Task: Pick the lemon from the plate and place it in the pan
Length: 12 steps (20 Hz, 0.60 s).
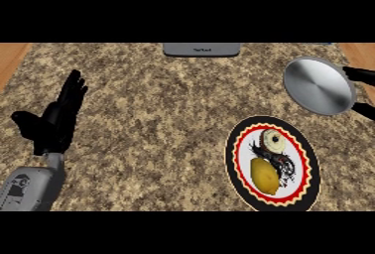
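The left hand (53,128) stands at the left side of the frame, above the speckled stone counter (161,124). Its grey forearm (31,187) comes up from the lower left corner. The hand is open wide: the fingers are straight and point up and slightly right, towards the upper left of the frame, and the thumb sticks out to the left. It holds nothing and is well apart from every object.

The lemon (265,175) lies on the plate (236,163) at the lower right of the frame, in the lower half of the plate's white middle. The plate has a black rim and a red and yellow scalloped band. Above the lemon, a pale round shape (274,141) sits among dark markings; whether it is an object or part of the plate's pattern cannot be told.

The pan (319,85), grey and round, is at the upper right, apart from the plate. Two black shapes (361,74) meet its right rim at the frame's right edge; whether they are the pan's handle or part of the right hand cannot be told, nor can that hand's state.

A grey box (201,49) sits at the top centre.
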Motion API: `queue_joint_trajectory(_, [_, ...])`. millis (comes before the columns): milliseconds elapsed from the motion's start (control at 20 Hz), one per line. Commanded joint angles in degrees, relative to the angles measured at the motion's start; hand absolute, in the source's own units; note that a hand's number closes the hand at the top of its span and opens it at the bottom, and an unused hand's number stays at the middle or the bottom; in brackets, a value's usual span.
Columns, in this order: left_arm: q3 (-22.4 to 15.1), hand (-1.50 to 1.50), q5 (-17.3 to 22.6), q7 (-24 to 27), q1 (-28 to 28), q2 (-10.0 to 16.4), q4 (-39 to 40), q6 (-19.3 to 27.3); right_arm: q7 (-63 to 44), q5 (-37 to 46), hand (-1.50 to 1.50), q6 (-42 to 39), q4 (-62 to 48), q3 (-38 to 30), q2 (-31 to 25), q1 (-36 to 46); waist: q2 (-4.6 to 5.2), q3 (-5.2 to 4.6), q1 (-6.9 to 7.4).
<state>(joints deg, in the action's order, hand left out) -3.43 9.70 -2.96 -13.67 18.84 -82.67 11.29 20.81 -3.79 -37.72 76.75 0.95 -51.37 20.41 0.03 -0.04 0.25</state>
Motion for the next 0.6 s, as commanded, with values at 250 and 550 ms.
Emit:
queue_joint_trajectory(250, [1.2,0.0,-2.1,-1.5,0.5,-1.8,-1.9,0.0,-12.9,-4.9,-1.5,-6.8,8.8,0.5,6.5,1.9,-0.13,0.01,-0.31])
queue_joint_trajectory(550, [4.1,0.0,-1.5,-1.6,-0.1,-1.4,-0.4,-4.0,-16.1,-3.5,-1.5,-8.1,15.6,-0.5,11.2,-1.8,-0.08,0.02,-0.36])
